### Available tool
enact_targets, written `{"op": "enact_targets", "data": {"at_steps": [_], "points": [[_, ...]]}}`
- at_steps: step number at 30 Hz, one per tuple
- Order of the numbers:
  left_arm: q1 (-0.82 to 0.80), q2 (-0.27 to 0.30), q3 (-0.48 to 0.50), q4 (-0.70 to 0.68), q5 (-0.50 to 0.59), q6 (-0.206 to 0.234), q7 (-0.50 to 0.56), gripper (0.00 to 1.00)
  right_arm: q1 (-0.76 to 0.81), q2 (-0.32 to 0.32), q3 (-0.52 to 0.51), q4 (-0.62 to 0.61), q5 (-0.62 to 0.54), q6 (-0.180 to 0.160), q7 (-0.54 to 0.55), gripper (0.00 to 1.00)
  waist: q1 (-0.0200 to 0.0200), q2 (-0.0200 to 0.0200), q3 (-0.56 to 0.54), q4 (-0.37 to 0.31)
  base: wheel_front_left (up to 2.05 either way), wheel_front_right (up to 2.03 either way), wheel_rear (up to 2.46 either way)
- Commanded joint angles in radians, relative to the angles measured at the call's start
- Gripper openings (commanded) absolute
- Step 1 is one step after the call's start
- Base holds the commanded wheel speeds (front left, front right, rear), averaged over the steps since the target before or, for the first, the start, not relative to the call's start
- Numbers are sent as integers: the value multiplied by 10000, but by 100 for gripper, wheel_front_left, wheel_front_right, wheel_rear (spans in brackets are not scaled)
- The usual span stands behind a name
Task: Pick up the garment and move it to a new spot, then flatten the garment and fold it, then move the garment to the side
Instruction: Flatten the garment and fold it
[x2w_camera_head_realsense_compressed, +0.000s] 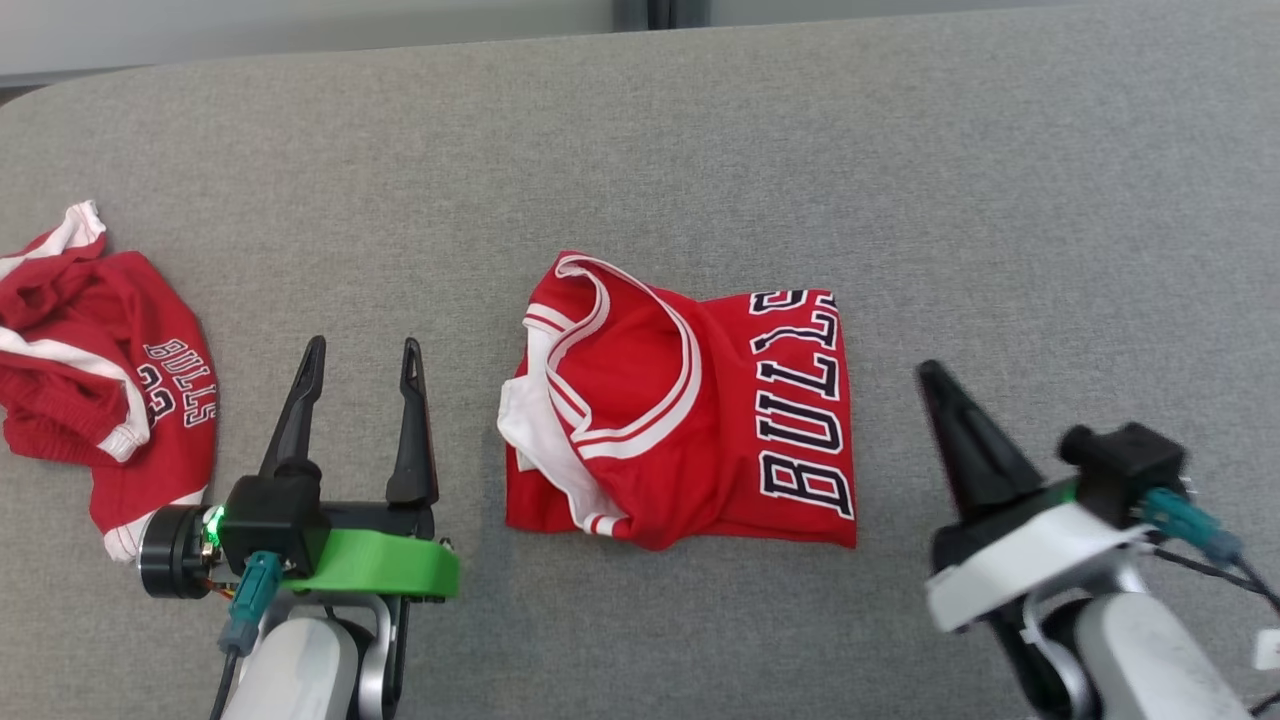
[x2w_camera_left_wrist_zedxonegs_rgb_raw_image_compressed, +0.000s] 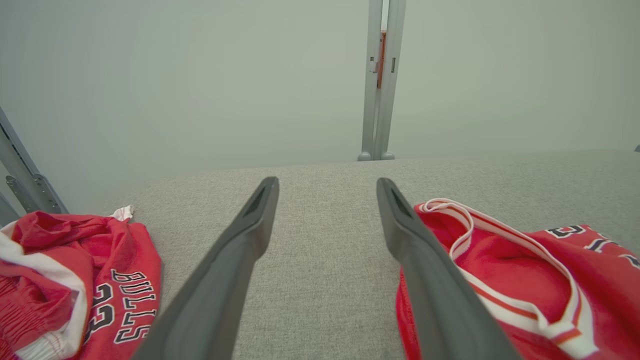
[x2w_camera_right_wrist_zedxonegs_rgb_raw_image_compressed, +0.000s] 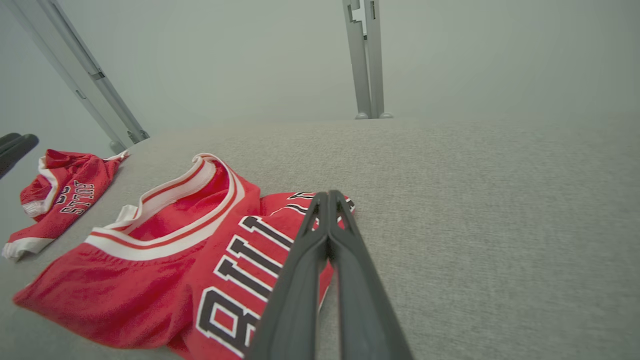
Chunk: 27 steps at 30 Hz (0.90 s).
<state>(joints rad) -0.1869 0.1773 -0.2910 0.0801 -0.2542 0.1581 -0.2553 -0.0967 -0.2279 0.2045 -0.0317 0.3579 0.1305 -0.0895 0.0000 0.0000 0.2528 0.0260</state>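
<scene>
While the red jersey lies folded at the middle of the grey counter, we hold our left claw spread wide just to its left. It hangs over bare fabric between the jersey and a second red garment, crumpled near the counter's left edge. Our right claw sits just right of the jersey, fingers pressed together on nothing, clear of the cloth. The jersey's BULLS lettering runs along its right side.
</scene>
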Motion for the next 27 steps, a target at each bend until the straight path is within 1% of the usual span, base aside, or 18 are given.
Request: {"op": "enact_targets", "data": {"at_steps": [1,2,6,9,16,18,23,27], "points": [[-179,-17,-10,39,17,-55,-23,100,-347,138,573,222,111,1,-4,0,0,0,194,203,0,0,0],[-233,-40,-39,67,23,-72,-30,100,-596,228,1170,493,181,1,-18,0,0,0,243,269,0,0,0],[-404,-175,-102,191,30,-106,-67,100,-1546,732,3043,1653,513,0,-144,0,0,0,352,494,0,0,0],[-493,-256,-154,290,32,-160,-90,100,-2025,979,3863,2566,639,1,-71,0,0,0,391,645,0,0,0],[-532,-390,-155,442,60,-238,-99,100,-2834,1298,5310,4186,1144,1,145,0,0,0,421,870,0,0,0],[-576,-429,-116,437,75,-255,-97,100,-3165,1395,5901,4685,1437,1,269,0,0,0,461,924,0,0,0],[-601,-492,-58,429,141,-310,-98,100,-3516,1448,7001,5116,2036,3,597,0,0,0,513,971,0,0,0],[-539,-542,7,458,194,-332,-100,100,-3700,1295,7543,4970,2438,3,223,0,0,0,475,973,0,0,0]]}}
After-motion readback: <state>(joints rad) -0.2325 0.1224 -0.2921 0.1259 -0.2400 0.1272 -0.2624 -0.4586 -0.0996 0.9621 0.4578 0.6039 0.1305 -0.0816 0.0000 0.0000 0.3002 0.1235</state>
